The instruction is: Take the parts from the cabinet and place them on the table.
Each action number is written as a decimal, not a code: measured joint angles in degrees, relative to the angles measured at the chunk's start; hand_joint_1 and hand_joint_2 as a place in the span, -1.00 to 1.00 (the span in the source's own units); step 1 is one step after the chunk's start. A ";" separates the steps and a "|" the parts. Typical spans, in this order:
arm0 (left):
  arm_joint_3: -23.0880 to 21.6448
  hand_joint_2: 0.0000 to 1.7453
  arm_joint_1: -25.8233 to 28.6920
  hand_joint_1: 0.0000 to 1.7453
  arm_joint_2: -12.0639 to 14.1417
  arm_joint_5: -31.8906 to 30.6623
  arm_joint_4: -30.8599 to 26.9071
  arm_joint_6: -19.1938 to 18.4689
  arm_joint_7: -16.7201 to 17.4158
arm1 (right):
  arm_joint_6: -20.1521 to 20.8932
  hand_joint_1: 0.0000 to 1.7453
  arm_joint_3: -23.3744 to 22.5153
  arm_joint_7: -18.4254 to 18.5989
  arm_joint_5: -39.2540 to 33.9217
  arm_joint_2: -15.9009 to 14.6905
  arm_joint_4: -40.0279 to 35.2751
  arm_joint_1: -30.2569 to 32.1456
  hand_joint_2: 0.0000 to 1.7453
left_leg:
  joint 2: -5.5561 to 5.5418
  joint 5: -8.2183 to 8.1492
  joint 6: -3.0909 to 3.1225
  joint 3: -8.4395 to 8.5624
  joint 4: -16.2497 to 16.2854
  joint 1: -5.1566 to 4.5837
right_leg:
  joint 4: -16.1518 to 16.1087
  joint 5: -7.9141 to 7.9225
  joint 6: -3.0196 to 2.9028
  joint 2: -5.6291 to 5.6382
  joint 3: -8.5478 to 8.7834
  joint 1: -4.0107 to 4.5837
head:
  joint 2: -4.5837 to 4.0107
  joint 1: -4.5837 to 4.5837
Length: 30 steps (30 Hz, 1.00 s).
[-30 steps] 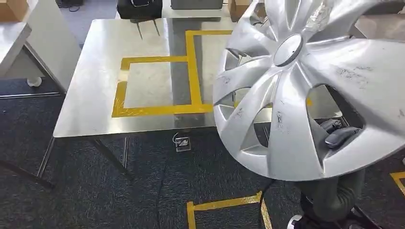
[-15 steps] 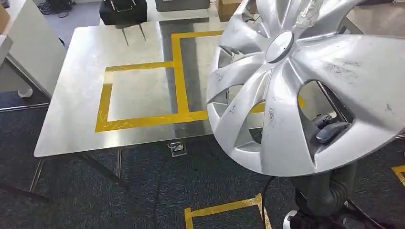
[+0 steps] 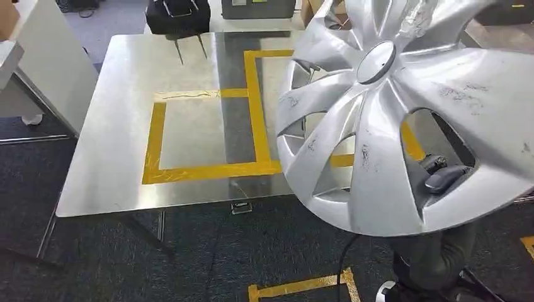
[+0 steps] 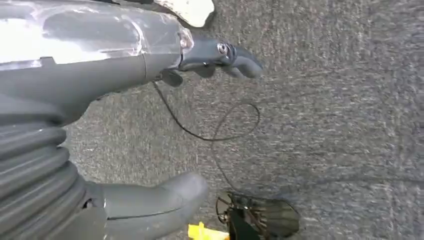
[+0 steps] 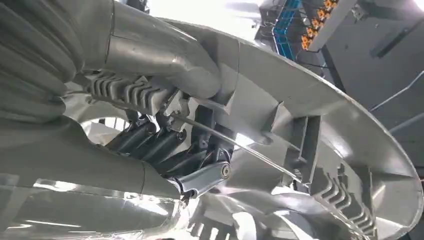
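Note:
A large silver hubcap (image 3: 390,113), scuffed, with curved spokes, is held up tilted at the right of the head view, in front of the steel table (image 3: 119,126). My right hand (image 3: 444,176) holds it from behind; dark fingers show through a gap between spokes. In the right wrist view the fingers (image 5: 165,145) reach into the ribbed back of the hubcap (image 5: 320,150). My left hand (image 4: 125,70) hangs over grey carpet with its fingers apart and nothing in it.
Yellow tape (image 3: 208,170) marks rectangles on the table top. A black bag (image 3: 177,16) stands at the table's far edge and a white table (image 3: 44,56) at the left. Yellow tape (image 3: 302,286) lies on the carpet and a thin cable (image 4: 220,130) runs across it.
The whole picture has shifted, so the camera has moved; the table now looks a little nearer. The hubcap stays in my right hand in much the same pose.

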 joint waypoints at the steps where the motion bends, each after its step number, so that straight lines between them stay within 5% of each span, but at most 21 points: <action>1: -0.02 1.00 -0.03 -1.00 -0.02 0.00 0.00 -0.02 0.00 | -0.04 1.00 0.00 0.00 -0.04 0.00 0.00 0.02 1.00 | -0.09 -0.47 0.14 0.85 0.00 -0.07 | -4.10 3.69 -0.62 -0.01 1.15 0.14 | 0.00 0.27; 2: 0.00 1.00 -0.09 -1.00 -0.15 0.00 0.00 -0.02 0.00 | -0.07 1.00 0.00 0.00 -0.04 0.00 0.00 0.10 1.00 | -0.17 -0.96 0.23 1.61 0.00 -0.26 | -8.82 7.22 -0.39 0.07 2.50 0.20 | 0.00 0.40; 4: 0.00 1.00 -0.32 -1.00 -0.11 0.02 0.00 0.00 0.02 | -0.07 1.00 0.00 0.04 -0.04 0.02 0.11 0.34 1.00 | -0.41 -1.62 0.07 1.57 0.28 -0.88 | -11.89 8.34 0.40 0.18 3.54 0.22 | 0.00 0.01; 5: 0.00 1.00 -0.30 -1.00 -0.07 0.04 0.00 0.00 0.02 | -0.11 1.00 0.00 0.13 -0.09 0.02 0.11 0.19 1.00 | -0.44 -1.49 -0.16 1.00 0.13 -0.91 | -13.08 6.32 -0.27 0.01 4.40 0.21 | -0.02 0.22; 16: 0.00 1.00 -0.24 -1.00 -0.04 0.02 0.02 -0.02 0.02 | -0.17 1.00 -0.13 0.28 -0.11 -0.02 0.15 0.37 1.00 | -0.38 -1.73 -0.42 1.11 -0.31 -0.80 | -13.64 5.97 -0.70 0.12 4.44 0.43 | 0.00 -0.50; 20: 0.00 1.00 -0.23 -1.00 -0.07 0.02 0.00 -0.28 0.28 | -0.20 1.00 -0.74 4.40 1.42 -0.68 0.53 -0.57 1.00 | -0.31 -1.73 -0.43 1.07 -0.33 -0.82 | -13.65 5.98 -0.70 0.14 4.56 0.40 | 0.00 -0.54; 25: -0.24 1.00 -0.23 -1.00 -0.53 0.00 0.00 -1.33 0.44 | 4.18 1.00 -1.97 23.54 14.18 -5.10 4.20 -8.12 1.00 | 0.10 -1.73 -0.42 1.21 -0.35 -0.82 | -13.81 6.13 -0.79 0.34 4.77 0.39 | 0.00 -0.50; 30: -0.72 1.00 -0.69 -1.00 -1.70 -0.04 0.02 -2.43 1.49 | 21.06 1.00 -0.87 45.41 25.50 -12.84 12.76 -22.02 1.00 | 0.23 -1.63 -0.28 1.38 -0.35 -0.83 | -13.97 6.31 -0.68 0.41 4.97 0.39 | 0.00 -0.57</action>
